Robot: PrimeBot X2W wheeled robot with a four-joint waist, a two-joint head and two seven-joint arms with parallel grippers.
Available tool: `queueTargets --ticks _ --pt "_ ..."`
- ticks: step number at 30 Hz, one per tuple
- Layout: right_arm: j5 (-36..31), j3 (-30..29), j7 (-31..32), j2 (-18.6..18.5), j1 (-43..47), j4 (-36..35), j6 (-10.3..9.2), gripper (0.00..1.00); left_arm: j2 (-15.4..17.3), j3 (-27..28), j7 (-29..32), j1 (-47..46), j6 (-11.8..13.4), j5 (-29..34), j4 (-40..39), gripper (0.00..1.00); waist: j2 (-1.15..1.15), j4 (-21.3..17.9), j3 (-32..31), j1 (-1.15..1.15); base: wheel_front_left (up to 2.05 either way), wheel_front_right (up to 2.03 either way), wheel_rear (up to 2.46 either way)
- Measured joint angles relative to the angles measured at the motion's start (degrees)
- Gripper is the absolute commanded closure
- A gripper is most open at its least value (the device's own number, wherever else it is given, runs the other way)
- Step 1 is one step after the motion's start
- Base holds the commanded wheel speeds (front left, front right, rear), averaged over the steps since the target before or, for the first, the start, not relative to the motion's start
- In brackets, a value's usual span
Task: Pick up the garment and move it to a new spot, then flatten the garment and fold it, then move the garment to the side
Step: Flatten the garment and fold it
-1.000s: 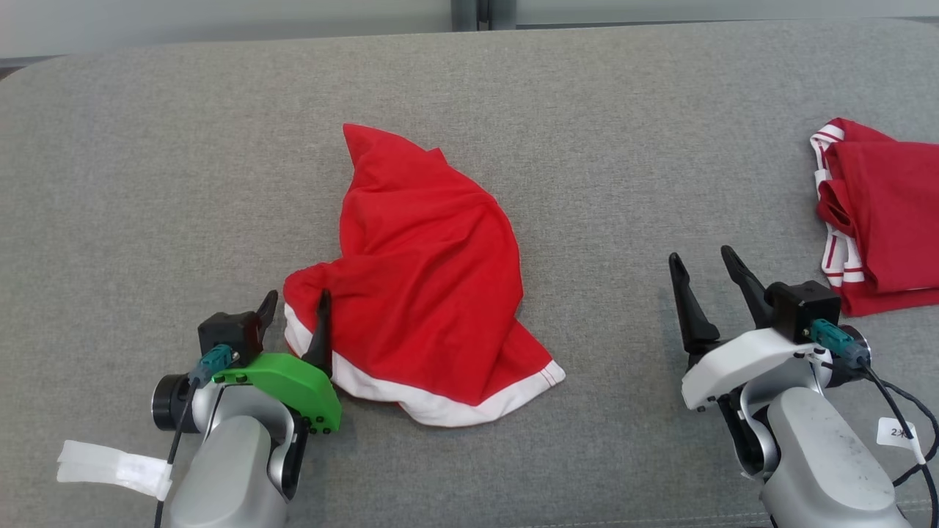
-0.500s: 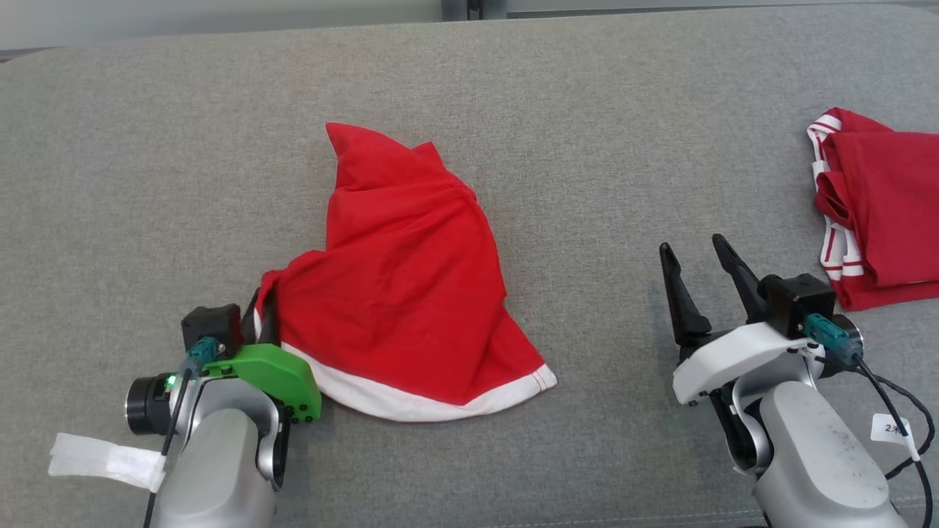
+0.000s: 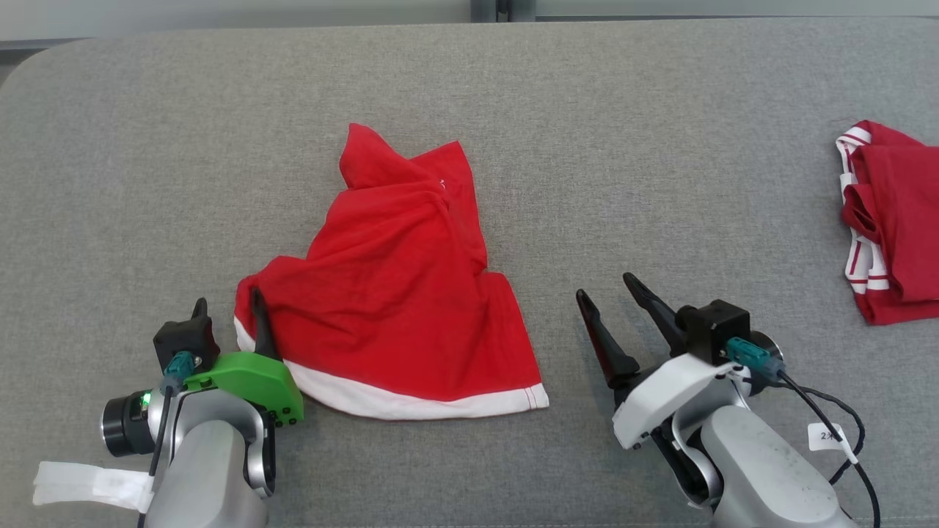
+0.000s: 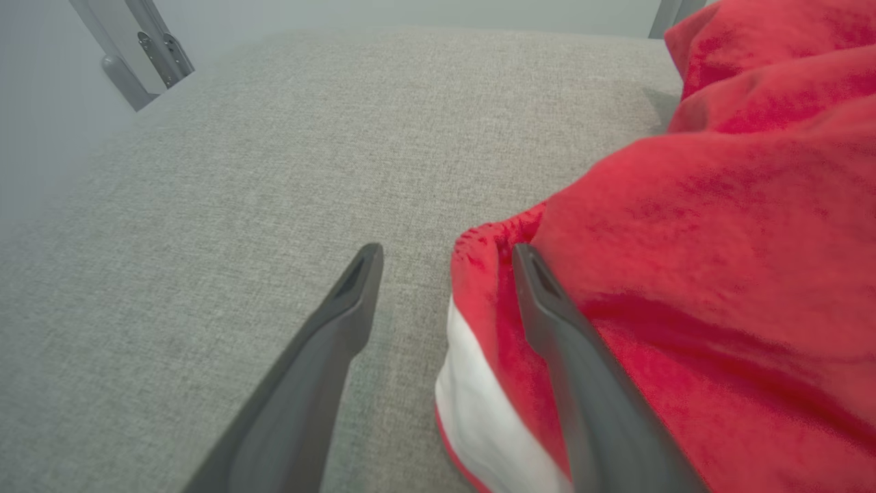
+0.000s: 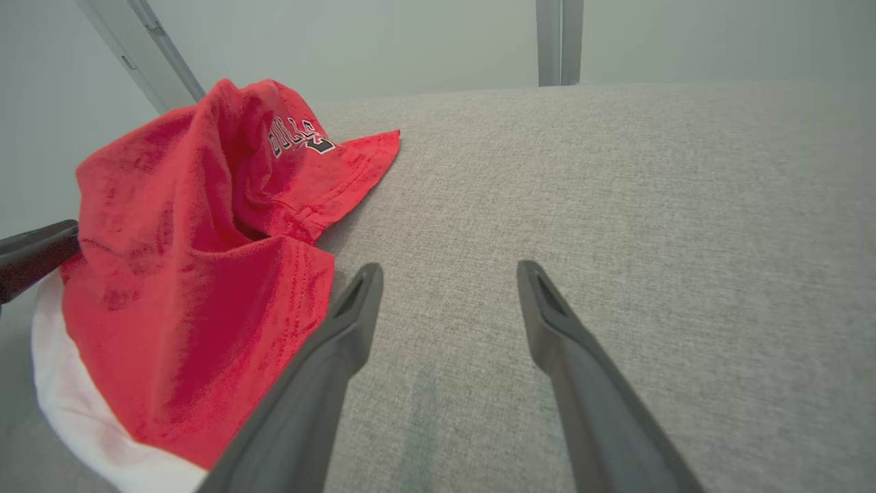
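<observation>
The garment (image 3: 396,293) is red with a white hem and lies crumpled on the grey fabric surface (image 3: 660,147). My left gripper (image 3: 229,315) stands open at the garment's near left corner. In the left wrist view the left gripper (image 4: 448,263) has one finger on the red cloth (image 4: 684,239) and one on bare grey fabric, with the corner's edge between them. My right gripper (image 3: 607,288) is open and empty, just right of the hem's right end. The right wrist view shows the right gripper (image 5: 449,268) over bare fabric, with the garment (image 5: 191,274) to its left.
A second red garment (image 3: 891,220) with white stripes lies folded at the surface's far right edge. Bare grey fabric lies to the left of the garment and behind it. The surface's rounded far left corner (image 3: 44,59) and a pale wall lie beyond.
My left gripper shut on the garment's near left corner, drew it out to the left, then opened again. The hem now lies straighter. My right gripper has come closer to the garment.
</observation>
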Motion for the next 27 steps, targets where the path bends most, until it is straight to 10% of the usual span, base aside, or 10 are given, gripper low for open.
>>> queueTargets --ticks 24,25,26,27 --pt "3.38 9.92 7.23 -0.49 -16.0 18.95 0.0 0.0 -0.59 -8.89 -0.01 5.43 0.03 -4.17 -11.77 0.0 0.0 13.86 0.7 0.0 0.0 0.0 0.0" --pt "3.01 10.39 7.37 -0.48 -16.31 19.76 0.0 0.1 -0.59 -9.18 -0.01 5.45 0.11 -4.47 -12.04 0.0 0.0 14.29 0.96 0.0 0.0 0.0 0.0" --pt "2.83 10.77 7.32 -0.53 -16.62 20.38 0.01 0.77 -0.59 -9.42 -0.01 5.45 0.26 -4.68 -12.48 0.0 0.0 14.61 1.28 0.0 0.0 0.0 0.0" --pt "2.38 10.84 6.97 -0.56 -17.14 21.03 0.01 1.0 -0.59 -9.49 -0.01 5.44 0.37 -4.76 -12.96 0.0 0.0 14.86 1.64 0.0 0.0 0.0 0.0"
